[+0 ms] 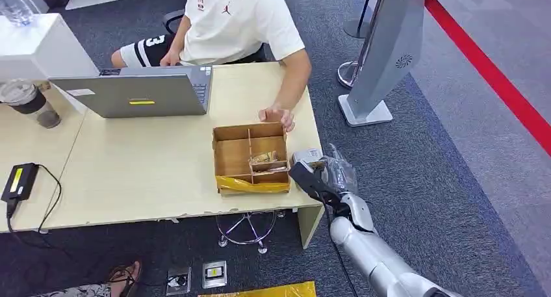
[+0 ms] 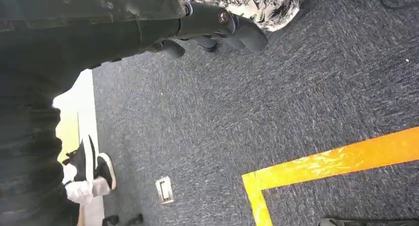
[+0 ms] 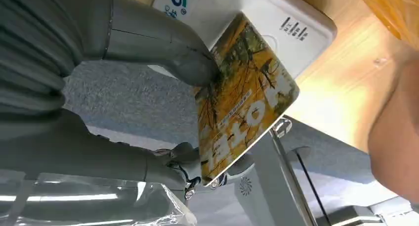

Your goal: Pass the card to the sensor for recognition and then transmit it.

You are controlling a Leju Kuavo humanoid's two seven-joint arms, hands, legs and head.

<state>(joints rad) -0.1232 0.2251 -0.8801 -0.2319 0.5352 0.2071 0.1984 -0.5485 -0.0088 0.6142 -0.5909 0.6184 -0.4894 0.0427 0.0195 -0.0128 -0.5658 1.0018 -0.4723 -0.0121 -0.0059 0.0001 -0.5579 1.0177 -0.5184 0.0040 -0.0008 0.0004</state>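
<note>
My right hand [image 1: 321, 175] hovers at the table's near right corner, beside the small white sensor [image 1: 305, 156]. In the right wrist view the hand [image 3: 158, 43] pinches a yellow card [image 3: 247, 100] with a leafy print between thumb and fingers. The card stands tilted just over the white sensor [image 3: 257, 13], and I cannot tell whether they touch. My left hand [image 2: 212, 30] hangs over the carpet, its dark fingers apart and holding nothing.
A compartmented cardboard box [image 1: 224, 157] stands left of the sensor, with a person's hand [image 1: 278, 117] at its far rim. A grey laptop [image 1: 140, 92], a cup [image 1: 29, 102] and a black adapter [image 1: 19, 180] lie further left. A grey kiosk stand [image 1: 383, 56] rises at the right.
</note>
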